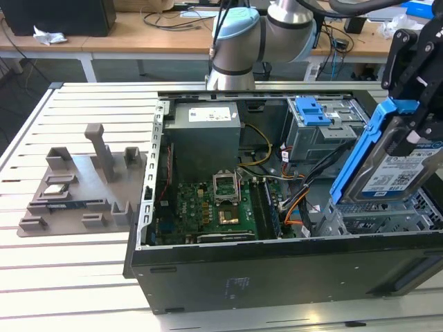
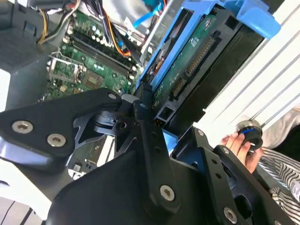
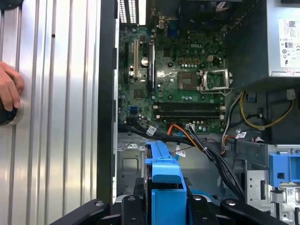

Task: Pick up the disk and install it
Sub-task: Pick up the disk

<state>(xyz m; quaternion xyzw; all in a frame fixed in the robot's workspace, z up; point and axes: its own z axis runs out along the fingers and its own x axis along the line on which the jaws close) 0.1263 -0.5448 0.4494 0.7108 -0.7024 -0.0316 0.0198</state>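
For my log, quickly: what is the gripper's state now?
Gripper: closed, holding the disk over the open computer case.

We see a slatted metal table (image 1: pixel 69 277). A grey fixture plate (image 1: pixel 79 187) lies on it toward the exterior view's left. Just beside that plate, to the exterior view's right, stands an open computer case (image 1: pixel 277 277). In the first wrist view a black knob (image 3: pixel 4 117) is in a person's hand at the left edge.

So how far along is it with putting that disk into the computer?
Picking up looks done: the pincer is shut on the disk, holding it tilted in the air over the open case, at the exterior view's right. That hold is what's in hand. Left: the install itself; the disk is not seated in the case yet.
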